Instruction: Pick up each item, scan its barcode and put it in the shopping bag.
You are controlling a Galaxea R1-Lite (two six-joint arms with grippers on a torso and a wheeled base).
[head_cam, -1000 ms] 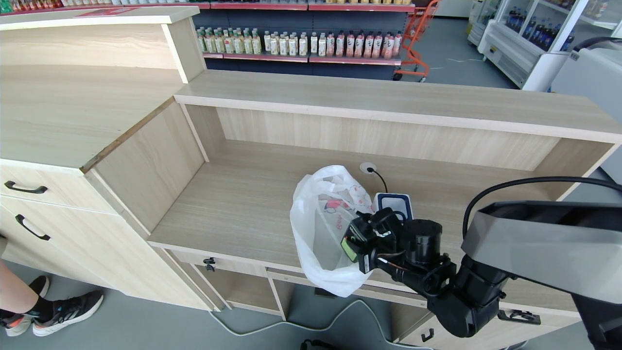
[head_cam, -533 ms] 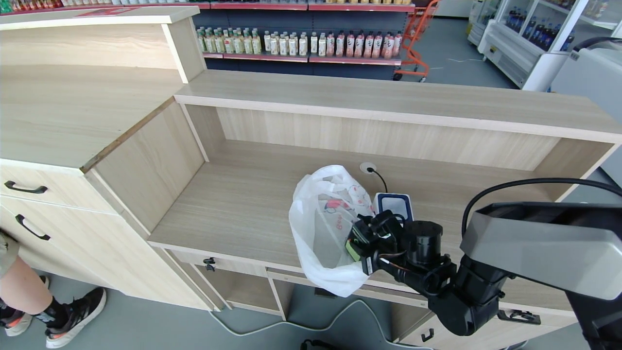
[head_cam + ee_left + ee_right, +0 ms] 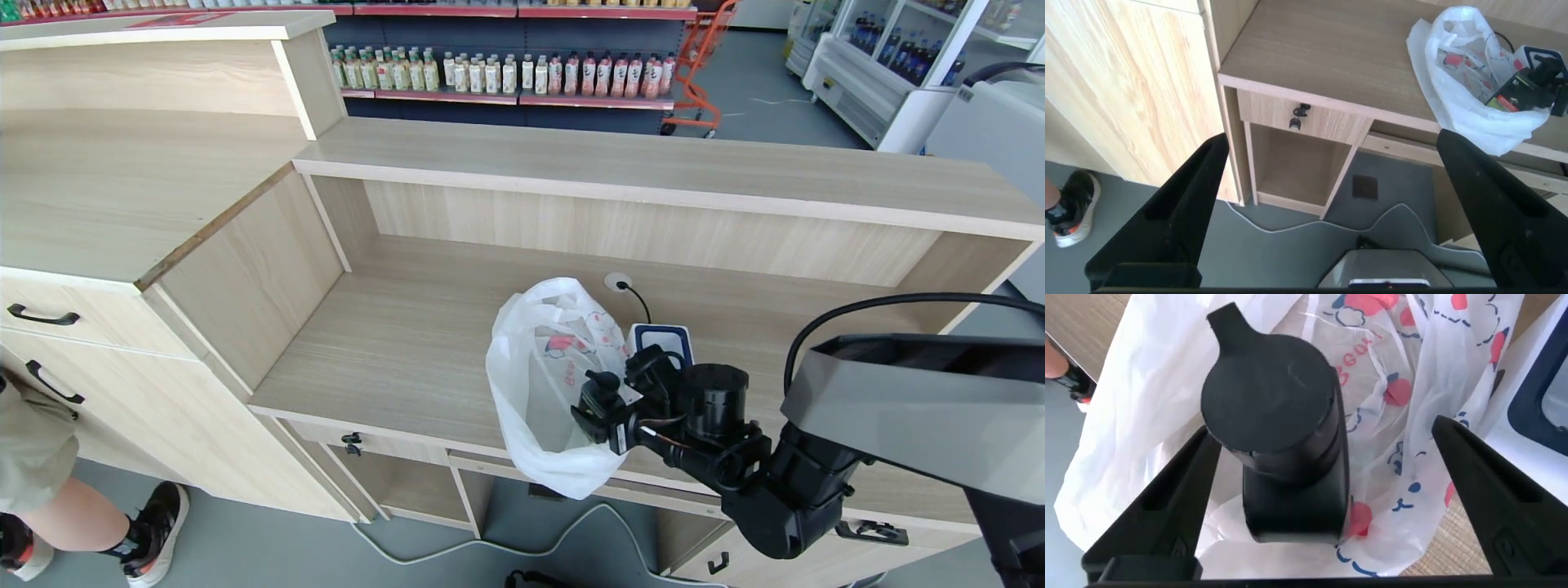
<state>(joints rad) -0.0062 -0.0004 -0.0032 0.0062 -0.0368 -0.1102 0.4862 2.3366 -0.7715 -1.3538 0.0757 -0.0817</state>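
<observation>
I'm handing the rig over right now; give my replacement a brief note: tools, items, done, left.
The left tool is open and empty, raised in front of the counter.
The right tool is open over the shopping bag on the counter.
The black-lidded item lies in the bag beneath it, not gripped.
Done: item bagged. Left: lift the right tool out.

A pale wood-grain tabletop (image 3: 392,351) sits recessed below a raised ledge (image 3: 653,159) of the same laminate. A taller matching cabinet (image 3: 122,188) with black drawer handles (image 3: 42,316) stands to its left. A small black lock (image 3: 352,443) hangs on the drawer under the tabletop. The grey floor (image 3: 245,547) is smooth. Beyond the ledge, dark shop shelves (image 3: 506,102) hold rows of bottles, and a glass-fronted cooler (image 3: 890,49) stands far right in daylight.
</observation>
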